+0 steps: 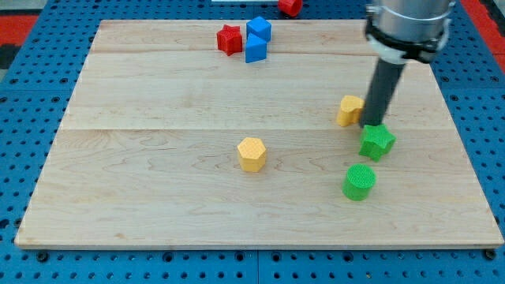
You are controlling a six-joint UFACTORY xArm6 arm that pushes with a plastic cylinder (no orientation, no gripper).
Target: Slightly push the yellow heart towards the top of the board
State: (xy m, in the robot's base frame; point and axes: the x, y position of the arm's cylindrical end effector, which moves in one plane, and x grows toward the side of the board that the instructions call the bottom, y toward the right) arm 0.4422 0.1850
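Note:
The yellow heart (349, 110) lies on the wooden board (158, 181) at the view's right of centre. My tip (370, 125) is down on the board, touching or almost touching the heart's right side. The rod partly hides that edge of the heart. The green star (377, 142) sits just below my tip, close to it.
A green cylinder (359, 181) lies below the star. A yellow hexagon (252, 154) sits near the board's middle. A red star (229, 39) and two blue blocks (256, 39) cluster at the top. A red block (289, 6) lies off the board at the top.

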